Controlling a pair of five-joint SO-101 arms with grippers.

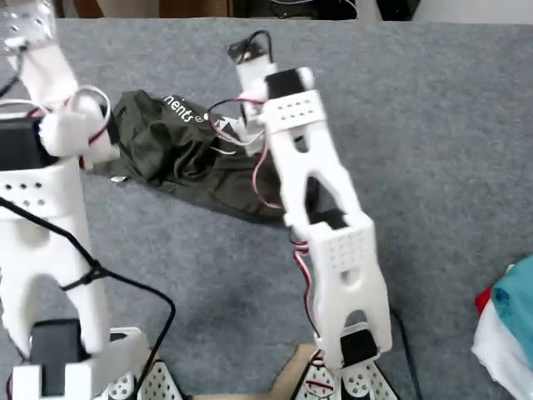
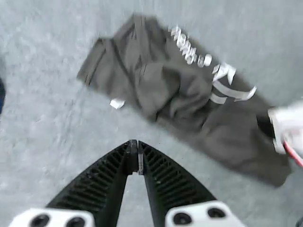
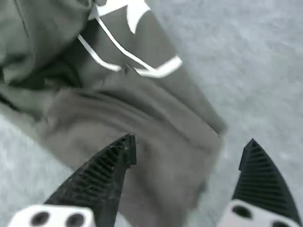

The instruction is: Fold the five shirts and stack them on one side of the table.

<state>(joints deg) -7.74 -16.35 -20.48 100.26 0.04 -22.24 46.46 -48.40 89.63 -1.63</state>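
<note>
A dark olive shirt (image 1: 187,158) with white print lies crumpled on the grey table (image 1: 433,125), left of centre toward the back. In the left wrist view the shirt (image 2: 180,94) lies ahead of my left gripper (image 2: 134,158), which is shut on nothing and hovers over bare cloth short of the shirt's edge. My right gripper (image 3: 189,146) is open just above the shirt (image 3: 142,123), one finger over the fabric and the other past its edge. The right arm (image 1: 316,192) reaches over the shirt's right end; the left arm (image 1: 50,158) stands at its left end.
A pile of shirts (image 1: 508,325) in teal, red and white sits at the table's right edge. The right arm's wires (image 1: 250,108) hang over the shirt. A small white tag (image 2: 116,102) lies beside the shirt.
</note>
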